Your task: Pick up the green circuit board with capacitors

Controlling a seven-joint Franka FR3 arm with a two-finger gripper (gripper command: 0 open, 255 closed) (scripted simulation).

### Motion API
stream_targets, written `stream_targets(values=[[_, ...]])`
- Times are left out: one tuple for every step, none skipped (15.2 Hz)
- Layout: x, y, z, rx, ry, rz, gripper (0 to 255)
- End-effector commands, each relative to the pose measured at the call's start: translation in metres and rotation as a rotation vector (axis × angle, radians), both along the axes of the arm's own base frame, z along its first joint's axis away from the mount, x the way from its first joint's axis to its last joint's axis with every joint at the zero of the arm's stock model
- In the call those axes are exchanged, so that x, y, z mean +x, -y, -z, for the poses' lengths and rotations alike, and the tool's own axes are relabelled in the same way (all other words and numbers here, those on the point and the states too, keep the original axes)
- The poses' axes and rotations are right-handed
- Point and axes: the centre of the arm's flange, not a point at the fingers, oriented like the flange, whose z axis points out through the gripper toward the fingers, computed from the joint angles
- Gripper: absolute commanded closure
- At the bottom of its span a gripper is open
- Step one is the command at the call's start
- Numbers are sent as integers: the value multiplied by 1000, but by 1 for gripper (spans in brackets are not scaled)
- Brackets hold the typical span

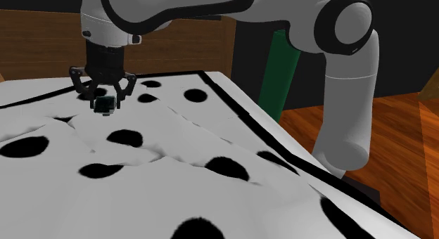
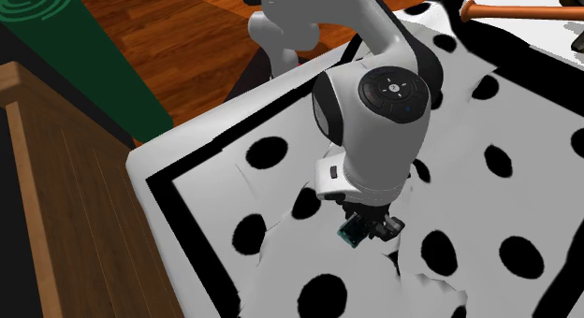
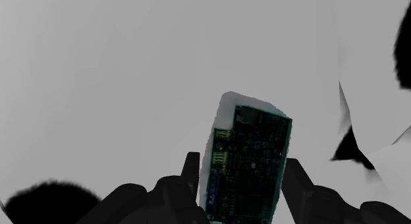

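With my tool clamped on the dark green circuit board, I'd lift straight up, slowly, clear of the spotted white cover, with a firm grip

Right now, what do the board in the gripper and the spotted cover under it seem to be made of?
The circuit board: a rigid dark green plate, matt, with fine traces and small parts, probably printed-circuit laminate. The spotted cover: likely soft cloth, matt white with black dots; it lies in folds and wrinkles.
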Motion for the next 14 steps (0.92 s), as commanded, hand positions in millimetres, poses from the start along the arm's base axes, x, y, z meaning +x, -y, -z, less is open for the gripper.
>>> stream_targets(values=[[0,0,0,0,0,0,255],[0,0,0,0,0,0,255],[0,0,-5,0,0,0,255],[0,0,-11,0,0,0,255],[0,0,-16,0,0,0,255],[0,0,-21,0,0,0,255],[0,0,-26,0,0,0,255],[0,0,-32,0,0,0,255],[0,0,-37,0,0,0,255],[0,0,-42,0,0,0,255],[0,0,-47,0,0,0,255],[0,0,-53,0,0,0,255],[0,0,-58,0,0,0,255],[0,0,-63,0,0,0,255]])
